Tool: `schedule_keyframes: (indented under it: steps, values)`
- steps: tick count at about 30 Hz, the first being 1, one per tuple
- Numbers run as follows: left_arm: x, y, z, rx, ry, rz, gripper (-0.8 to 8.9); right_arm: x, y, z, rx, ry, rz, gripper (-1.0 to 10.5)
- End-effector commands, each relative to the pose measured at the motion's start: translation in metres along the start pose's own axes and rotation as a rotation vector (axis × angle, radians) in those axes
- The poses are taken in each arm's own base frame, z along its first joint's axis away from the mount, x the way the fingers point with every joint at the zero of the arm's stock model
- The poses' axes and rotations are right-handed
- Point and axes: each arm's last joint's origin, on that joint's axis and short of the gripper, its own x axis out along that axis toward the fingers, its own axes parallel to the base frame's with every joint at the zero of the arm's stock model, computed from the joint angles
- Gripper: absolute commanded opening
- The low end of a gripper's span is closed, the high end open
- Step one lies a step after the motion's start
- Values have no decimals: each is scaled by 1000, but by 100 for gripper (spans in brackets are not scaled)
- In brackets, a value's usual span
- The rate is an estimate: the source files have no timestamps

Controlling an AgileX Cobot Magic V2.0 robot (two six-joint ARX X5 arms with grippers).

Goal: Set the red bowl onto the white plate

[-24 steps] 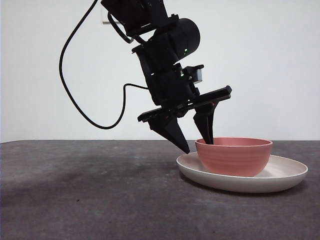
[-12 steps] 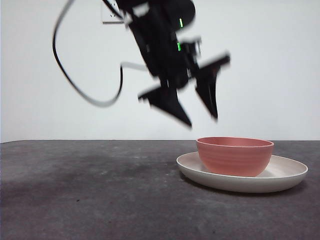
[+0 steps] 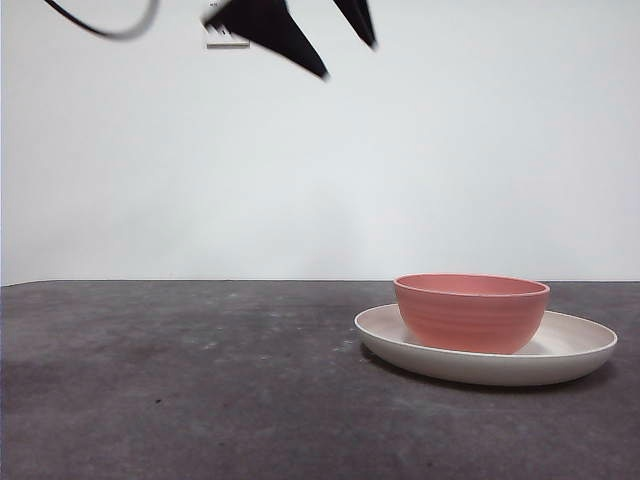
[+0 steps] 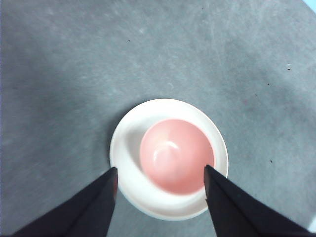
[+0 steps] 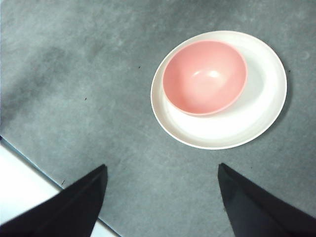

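No writing or label was legible anywhere. The salmon-pink, faintly ridged red bowl [image 3: 472, 312] sat upright inside the cream white plate [image 3: 575, 352] on the dark grey table [image 3: 180, 390], nearer one side of its rim. The left gripper [image 4: 160, 180] hung high up and to the left of them with jaws spread and empty; the right gripper [image 5: 163, 180] waited off to the side, jaws likewise apart.

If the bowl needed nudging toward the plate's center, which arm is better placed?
Left, probably. The left gripper hangs open high up and to the left of the red bowl on the white plate; the right gripper, also open, sits off to one side.
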Motion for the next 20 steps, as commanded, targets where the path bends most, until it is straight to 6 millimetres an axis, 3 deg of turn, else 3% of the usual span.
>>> schedule_keyframes:
  steps: [1, 7, 10, 16, 20]
  values:
    - [-21, 7, 3, 24, -21, 21, 284, -2, 1, 5, -11, -19, 1, 355]
    - [-59, 23, -15, 3, -54, 72, 284, -2, 1, 5, -11, -19, 1, 355]
    - [-72, 28, -43, 17, -42, 74, 284, -2, 1, 5, -10, -19, 0, 355]
    - [-76, 27, -105, 22, -26, -151, 279, -2, 1, 5, -7, -17, 1, 355]
    - [-76, 27, -127, 14, 11, -176, 279, -2, 1, 5, 2, -18, 1, 355]
